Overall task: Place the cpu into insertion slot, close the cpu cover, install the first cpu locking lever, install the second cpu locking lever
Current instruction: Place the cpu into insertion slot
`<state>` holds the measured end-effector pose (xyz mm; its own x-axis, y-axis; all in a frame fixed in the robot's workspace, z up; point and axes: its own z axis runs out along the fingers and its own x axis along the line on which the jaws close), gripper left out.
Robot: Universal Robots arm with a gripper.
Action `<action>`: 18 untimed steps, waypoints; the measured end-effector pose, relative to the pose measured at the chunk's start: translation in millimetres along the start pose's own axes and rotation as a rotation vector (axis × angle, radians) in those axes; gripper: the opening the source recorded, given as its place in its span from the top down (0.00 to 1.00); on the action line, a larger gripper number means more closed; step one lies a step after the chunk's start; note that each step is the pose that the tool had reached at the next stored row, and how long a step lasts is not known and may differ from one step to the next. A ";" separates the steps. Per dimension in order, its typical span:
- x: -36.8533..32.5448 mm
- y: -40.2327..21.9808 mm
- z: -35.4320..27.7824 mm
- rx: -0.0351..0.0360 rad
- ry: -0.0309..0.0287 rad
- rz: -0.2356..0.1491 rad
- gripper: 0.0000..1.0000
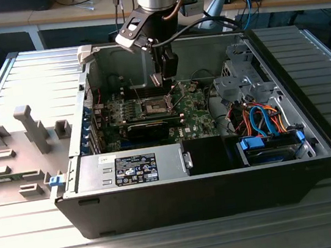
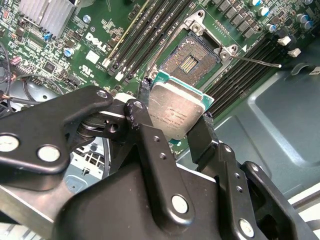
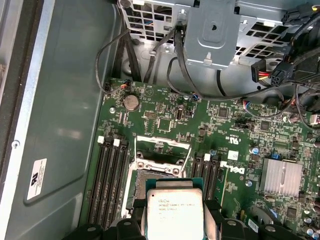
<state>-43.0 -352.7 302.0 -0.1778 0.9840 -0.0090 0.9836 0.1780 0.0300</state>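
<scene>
1. One gripper [image 2: 176, 106] shows two black fingers [image 2: 150, 135], drawn in just far enough to clamp opposite edges of the single cpu [image 2: 172, 112].
2. The cpu sits between the fingertips in both wrist views, its silver top facing the cameras.
3. One open socket [image 2: 192, 62] lies just beyond the fingertips, pins bare, apart from the cpu.
4. One cpu cover [image 3: 161, 140] stands raised past the socket, farther from the fingers.
5. One thin lever [image 2: 255, 61] juts out beside the socket.
6. In the exterior view the gripper [image 1: 169, 73] hangs above the motherboard [image 1: 195, 116] inside one open computer case [image 1: 195, 200].
</scene>
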 end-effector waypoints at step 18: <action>0.0 0.0 0.0 0.0002 -0.0006 0.020 0.45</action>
<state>-43.0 -352.7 302.0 -0.1585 0.9873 -0.0091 0.9869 0.1587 0.0299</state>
